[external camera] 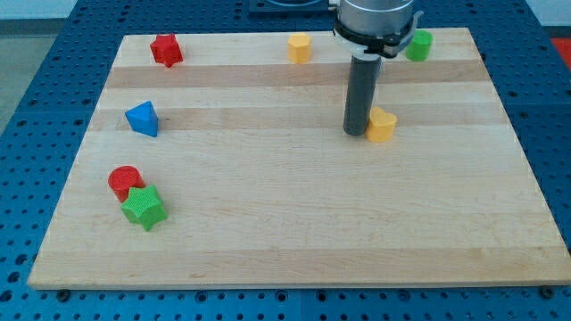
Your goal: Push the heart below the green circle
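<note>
A yellow heart block [382,125] lies on the wooden board [294,232], right of centre in the upper half. My tip [356,133] rests on the board just left of the yellow heart, touching or nearly touching it. The green circle block [418,45] sits near the view's top right, above and a little right of the heart, partly hidden by the arm's head.
A yellow hexagon-like block [299,47] lies at the top centre. A red star [166,50] is at the top left, a blue triangle [143,119] at the left. A red circle [125,182] touches a green star [144,207] at the lower left.
</note>
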`<state>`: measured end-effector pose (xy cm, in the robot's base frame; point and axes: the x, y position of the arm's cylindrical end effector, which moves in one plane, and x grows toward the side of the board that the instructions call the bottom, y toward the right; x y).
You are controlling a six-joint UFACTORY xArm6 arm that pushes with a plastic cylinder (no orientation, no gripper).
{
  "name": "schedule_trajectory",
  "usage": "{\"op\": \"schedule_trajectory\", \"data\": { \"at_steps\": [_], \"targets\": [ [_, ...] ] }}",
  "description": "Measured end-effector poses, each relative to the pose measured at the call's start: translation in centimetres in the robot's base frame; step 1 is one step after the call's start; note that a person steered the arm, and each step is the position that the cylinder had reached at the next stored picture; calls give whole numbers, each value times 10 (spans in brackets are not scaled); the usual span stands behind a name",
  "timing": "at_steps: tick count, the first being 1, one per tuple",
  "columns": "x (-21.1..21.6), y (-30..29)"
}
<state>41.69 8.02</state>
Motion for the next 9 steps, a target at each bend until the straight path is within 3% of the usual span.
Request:
{"op": "schedule_trajectory", "data": {
  "at_steps": [5, 9],
  "targets": [
    [3, 71],
    [-3, 44]
  ]
}}
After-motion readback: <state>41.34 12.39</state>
